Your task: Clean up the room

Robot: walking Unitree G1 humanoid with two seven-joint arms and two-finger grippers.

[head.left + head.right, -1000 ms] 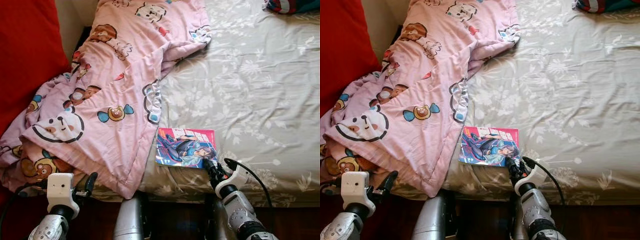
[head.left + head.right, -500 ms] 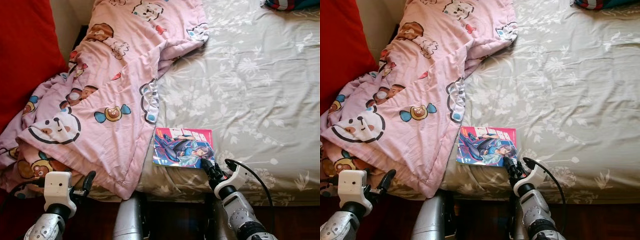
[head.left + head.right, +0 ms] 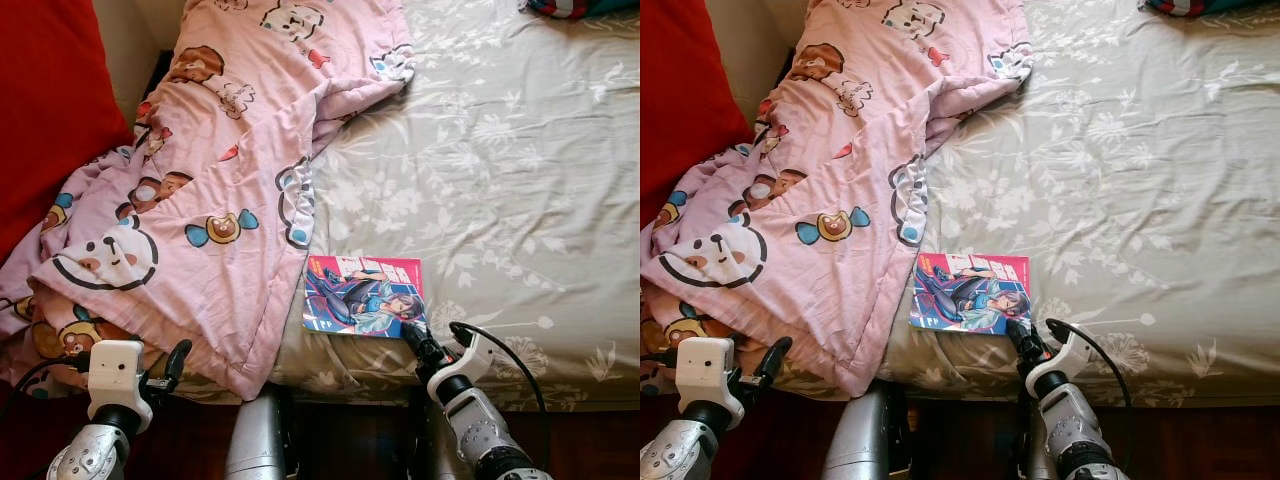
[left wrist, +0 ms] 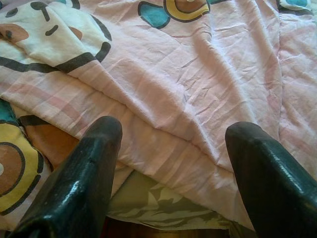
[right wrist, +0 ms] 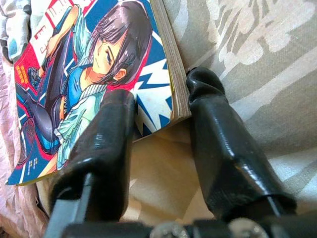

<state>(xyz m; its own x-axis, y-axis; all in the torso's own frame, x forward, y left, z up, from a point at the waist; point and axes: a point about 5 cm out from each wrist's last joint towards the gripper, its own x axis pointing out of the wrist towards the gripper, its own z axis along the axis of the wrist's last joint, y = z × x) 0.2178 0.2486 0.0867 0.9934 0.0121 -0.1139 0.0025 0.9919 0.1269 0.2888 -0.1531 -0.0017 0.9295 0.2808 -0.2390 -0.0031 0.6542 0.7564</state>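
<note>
On the bed (image 3: pixel 520 150) with its grey-green floral sheet, seen from our head cameras, a thin glossy comic book with a blue-and-red illustrated cover (image 3: pixel 363 308) lies flat near the front edge. Just beside its left edge, the rumpled pink quilt printed with cartoon bears and sweets (image 3: pixel 210 190) spills down over the bed's front corner. A red cushion (image 3: pixel 50 100) stands against the wall at far left. At the far top right, a dark blue and red cloth bundle (image 3: pixel 570 8) sits on the sheet. Our right pincer (image 3: pixel 414 338) reaches to the book's near right corner. Our left pincer (image 3: pixel 172 362) is held up in front of the quilt's hanging edge.

Left wrist view: both black fingers (image 4: pixel 74 193) stand wide apart, nothing between them, pointing at the folds of the pink quilt (image 4: pixel 198 89); a strip of floral sheet (image 4: pixel 148 206) peeks out beneath it.

Right wrist view: the right pincer (image 5: pixel 158 111) is spread around the comic's corner, not yet pressed together. One finger (image 5: pixel 101 148) lies over the cover (image 5: pixel 89 69); the other (image 5: pixel 218 144) sits against the page edge on the sheet side.
</note>
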